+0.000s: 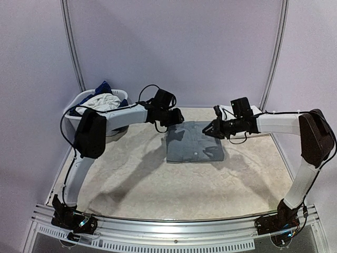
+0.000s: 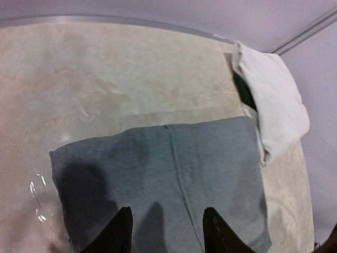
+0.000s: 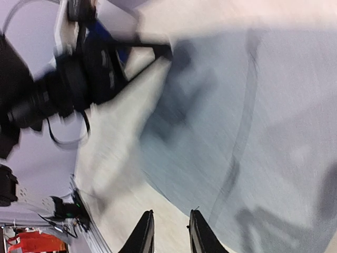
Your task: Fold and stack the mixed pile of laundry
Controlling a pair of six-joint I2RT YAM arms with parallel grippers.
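A grey button-up shirt (image 1: pixel 195 143) lies folded flat on the table's far middle. My left gripper (image 1: pixel 176 117) hovers over its far left part. In the left wrist view the gripper (image 2: pixel 167 226) is open, with only the grey shirt (image 2: pixel 174 174) showing below it. My right gripper (image 1: pixel 211 129) is at the shirt's far right corner. In the blurred right wrist view the gripper (image 3: pixel 171 224) is open by a narrow gap with nothing in it, above bare table beside the shirt's edge (image 3: pixel 253 116). The rest of the laundry pile (image 1: pixel 102 100), white and blue cloth, fills the basket.
The white oval basket (image 1: pixel 84 96) stands at the back left, behind my left arm. A folded white piece (image 2: pixel 274 100) lies by the shirt at the table's far right edge. A purple wall closes the back. The beige table (image 1: pixel 158 184) stretches toward the arm bases.
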